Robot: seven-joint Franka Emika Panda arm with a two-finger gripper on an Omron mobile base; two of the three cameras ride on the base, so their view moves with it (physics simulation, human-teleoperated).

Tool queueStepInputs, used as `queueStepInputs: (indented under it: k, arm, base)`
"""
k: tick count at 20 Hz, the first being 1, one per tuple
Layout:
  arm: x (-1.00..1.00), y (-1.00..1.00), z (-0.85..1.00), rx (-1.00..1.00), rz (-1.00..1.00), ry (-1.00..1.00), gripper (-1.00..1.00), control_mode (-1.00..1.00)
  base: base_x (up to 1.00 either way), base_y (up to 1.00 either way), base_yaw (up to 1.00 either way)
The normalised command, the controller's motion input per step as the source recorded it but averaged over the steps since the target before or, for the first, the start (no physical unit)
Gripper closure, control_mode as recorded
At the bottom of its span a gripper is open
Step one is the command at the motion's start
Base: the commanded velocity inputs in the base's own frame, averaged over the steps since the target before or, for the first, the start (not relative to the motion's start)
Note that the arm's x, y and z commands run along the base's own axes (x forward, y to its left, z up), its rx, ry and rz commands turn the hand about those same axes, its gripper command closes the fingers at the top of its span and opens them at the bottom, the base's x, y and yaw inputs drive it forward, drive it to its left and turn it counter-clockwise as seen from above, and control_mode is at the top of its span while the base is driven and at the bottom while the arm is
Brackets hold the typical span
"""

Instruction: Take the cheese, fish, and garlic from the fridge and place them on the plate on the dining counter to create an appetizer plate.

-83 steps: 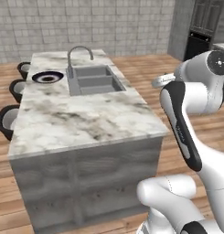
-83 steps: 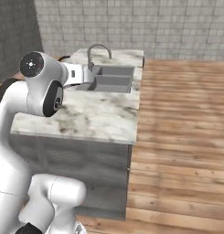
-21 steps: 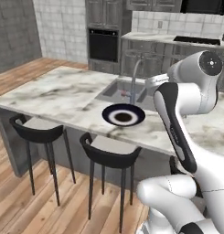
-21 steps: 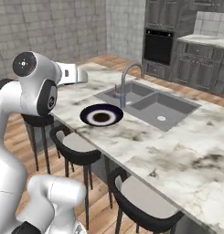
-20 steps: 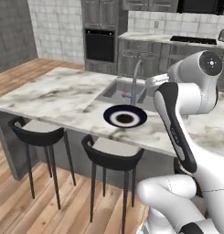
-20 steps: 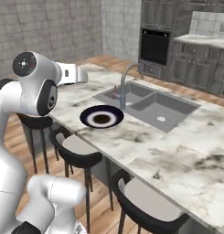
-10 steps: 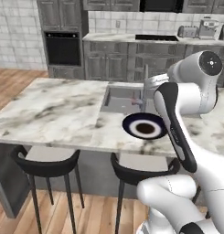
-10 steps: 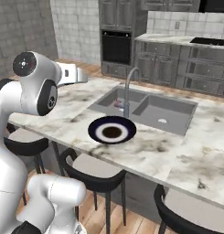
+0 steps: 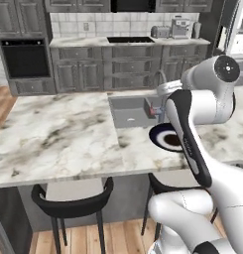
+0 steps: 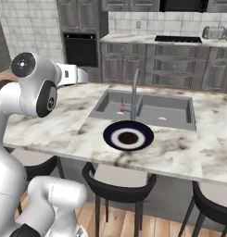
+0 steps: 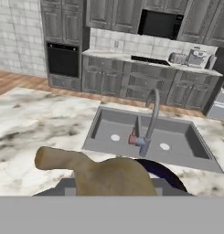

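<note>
The base has swung round the bench (image 9: 58, 134); the plate (image 10: 108, 135), just before the sink (image 10: 156, 111), is now close. The hand (image 10: 80, 75) clasps the garlic (image 11: 109, 176), likely ready to place.

On the dining counter (image 10: 50, 125) the marble left of the sink (image 10: 147, 109) lies bare and wide, so a hand can come in there freely, and the strip of top between the plate (image 10: 128, 136) and the near edge is bare too. Just behind the plate the tap (image 10: 133, 92) stands upright at the sink's front rim and bars a low path from the far side. Black stools (image 10: 117, 187) sit below the near edge
</note>
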Motion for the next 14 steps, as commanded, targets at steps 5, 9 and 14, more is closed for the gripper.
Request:
queueStepInputs:
  k: [5,9,14]
  arm:
    - [0.0,0.0,0.0,0.0,0.0,0.0,1.0,1.0]
    - [0.0,0.0,0.0,0.0,0.0,0.0,1.0,1.0]
    - [0.09,-0.27,-0.02,0.01,-0.03,0.03,1.0,-1.0]
  base:
    - [0.18,0.13,-0.16]
    - [0.05,-0.02,0.0]
    - [0.0,-0.14,0.0]
